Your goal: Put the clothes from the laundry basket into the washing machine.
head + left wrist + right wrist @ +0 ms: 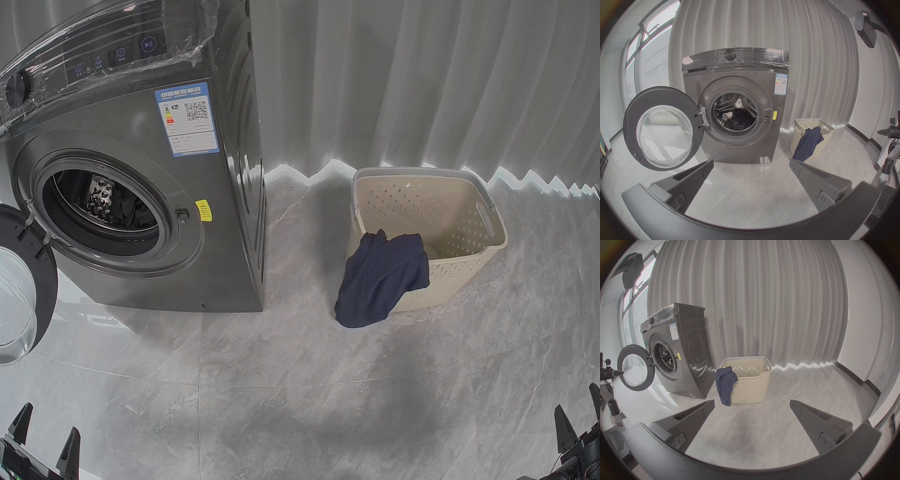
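Observation:
A cream laundry basket (465, 206) stands on the floor to the right of the grey washing machine (144, 169). A dark blue garment (381, 278) hangs over the basket's near left rim, its end touching the floor. The machine's round door (22, 287) is swung open to the left, and dark clothes (736, 120) lie in the drum. My left gripper (45, 434) is low at the near left, open and empty. My right gripper (580, 412) is low at the near right, also open and empty. Both are well short of the basket (750, 380) and garment (725, 384).
Grey tiled floor (312, 387) stretches open between me and the basket. White curtains (425, 81) run along the back wall behind the basket and machine. The open door sticks out into the floor space at the left.

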Motion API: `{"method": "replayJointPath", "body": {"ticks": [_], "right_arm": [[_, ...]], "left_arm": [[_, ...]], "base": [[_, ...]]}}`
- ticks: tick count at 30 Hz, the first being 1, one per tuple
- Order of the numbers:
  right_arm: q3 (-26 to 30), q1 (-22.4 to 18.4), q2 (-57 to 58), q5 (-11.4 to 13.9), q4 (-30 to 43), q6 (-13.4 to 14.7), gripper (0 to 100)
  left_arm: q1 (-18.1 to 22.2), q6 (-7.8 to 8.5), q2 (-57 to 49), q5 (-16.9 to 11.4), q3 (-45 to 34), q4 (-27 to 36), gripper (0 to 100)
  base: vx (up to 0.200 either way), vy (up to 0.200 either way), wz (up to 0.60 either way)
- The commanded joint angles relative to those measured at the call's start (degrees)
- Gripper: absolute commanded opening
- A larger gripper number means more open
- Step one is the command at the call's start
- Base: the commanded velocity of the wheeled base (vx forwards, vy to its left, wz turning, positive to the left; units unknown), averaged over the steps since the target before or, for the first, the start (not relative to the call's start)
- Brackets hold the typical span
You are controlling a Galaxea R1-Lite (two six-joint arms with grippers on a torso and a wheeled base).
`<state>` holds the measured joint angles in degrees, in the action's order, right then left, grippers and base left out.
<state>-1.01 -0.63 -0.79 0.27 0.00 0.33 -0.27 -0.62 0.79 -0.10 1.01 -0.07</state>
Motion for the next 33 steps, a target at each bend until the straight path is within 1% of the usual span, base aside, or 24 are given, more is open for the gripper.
{"method": "replayJointPath", "body": {"ticks": [1,10,18,21,30,33], "right_arm": [[1.0,0.0,0.8,0.0,0.0,0.0,100],[1.0,0.0,0.8,0.0,0.0,0.0,100],[1.0,0.0,0.8,0.1,0.0,0.0,100],[1.0,0.0,0.8,0.1,0.0,0.0,100],[1.0,0.0,0.8,0.0,0.0,-0.1,100],[1.0,0.0,0.8,0.1,0.0,0.0,100]], "left_arm": [[0.0,0.01,-0.3,0.0,-0.9,0.0,100],[0.1,0.09,-0.3,0.0,-0.9,0.0,100],[0.1,-0.26,-0.3,0.2,-0.9,0.0,100],[0.0,-0.08,-0.3,0.2,-0.9,0.0,100],[0.1,-0.08,-0.3,0.1,-0.9,0.0,100],[0.1,-0.35,-0.3,0.1,-0.9,0.0,100]], "base": [[0.000,0.000,0.00],[0.000,0.000,0.00],[0.000,0.000,0.00],[0.200,0.000,0.00],[0.000,0.000,0.00],[0.000,0.000,0.00]]}}
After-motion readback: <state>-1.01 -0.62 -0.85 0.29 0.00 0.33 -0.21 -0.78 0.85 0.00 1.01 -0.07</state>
